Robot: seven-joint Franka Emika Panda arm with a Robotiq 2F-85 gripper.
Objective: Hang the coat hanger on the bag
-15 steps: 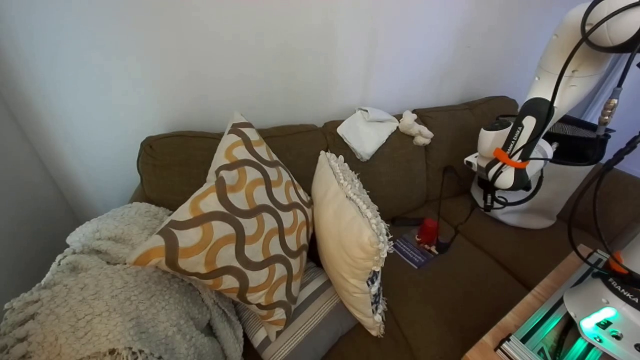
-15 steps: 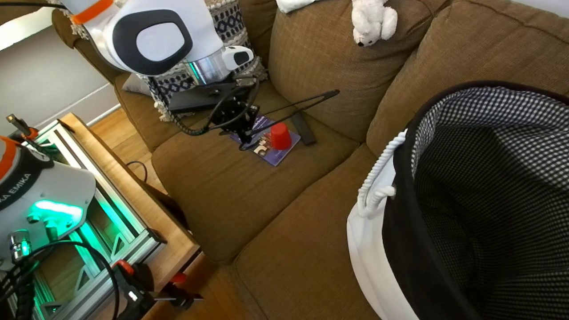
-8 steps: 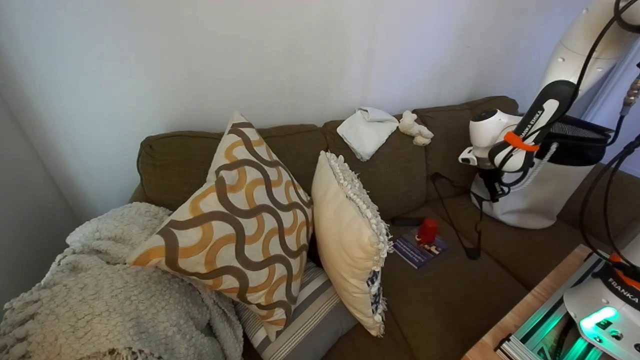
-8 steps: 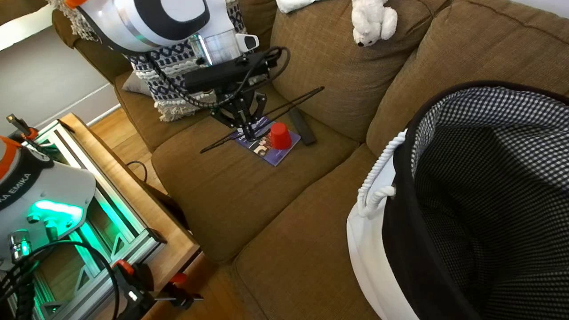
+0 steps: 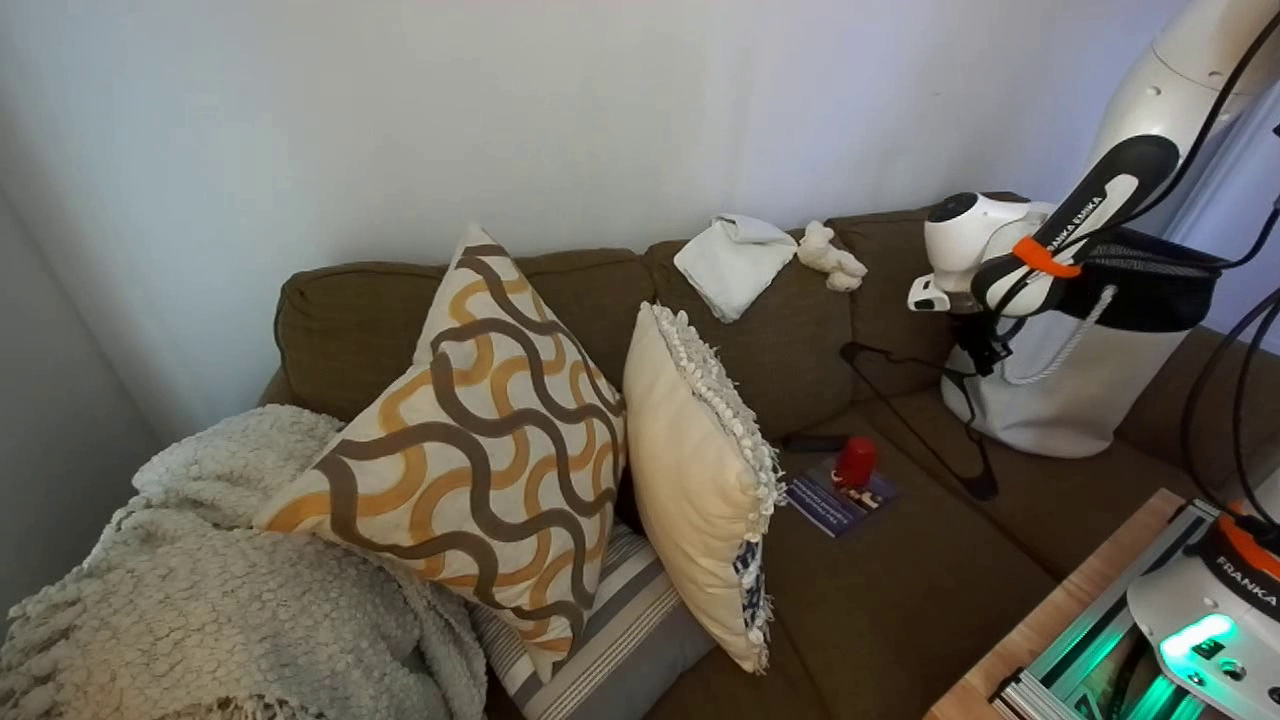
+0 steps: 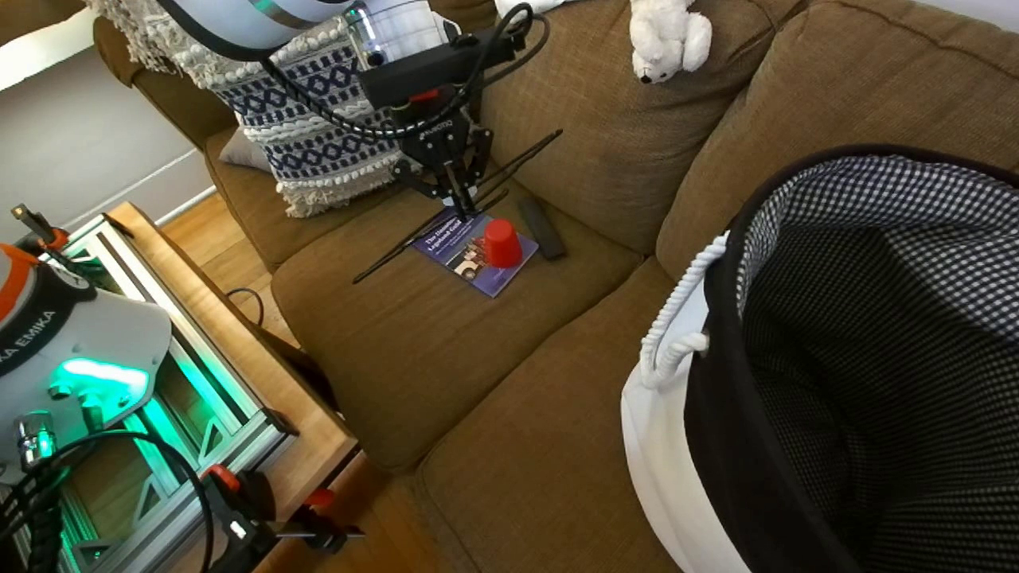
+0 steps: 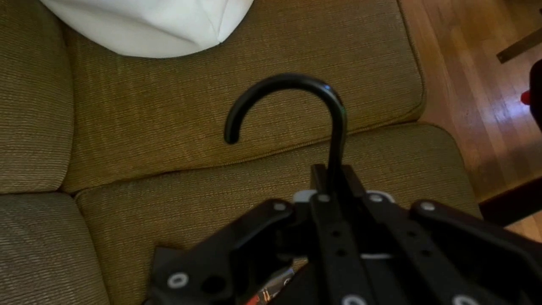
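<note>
My gripper [image 7: 334,178] is shut on the neck of the black coat hanger, just below its hook [image 7: 292,80]. The hook stands out past the fingertips in the wrist view. The hanger's body [image 6: 541,145] hangs above the sofa near the book; it also shows in an exterior view [image 5: 985,485]. The gripper [image 6: 466,211] shows there too. The bag [image 6: 665,469] is a tall white basket with a black rim and a white rope handle [image 6: 686,288]. It stands on the sofa, apart from the hanger. Its lower edge [image 7: 169,36] shows in the wrist view.
A red cup [image 6: 502,243] stands on a purple book [image 6: 446,239], with a dark remote-like object [image 6: 544,231] beside it. A white teddy [image 6: 669,36] and a white cloth [image 5: 735,265] lie on the backrest. Cushions [image 5: 690,490] stand at the sofa's far end.
My arm has risen and turned the hanger, so its long bar now lies across the view differently. The hanger stays in the gripper. The bag, book and cup have not moved.
</note>
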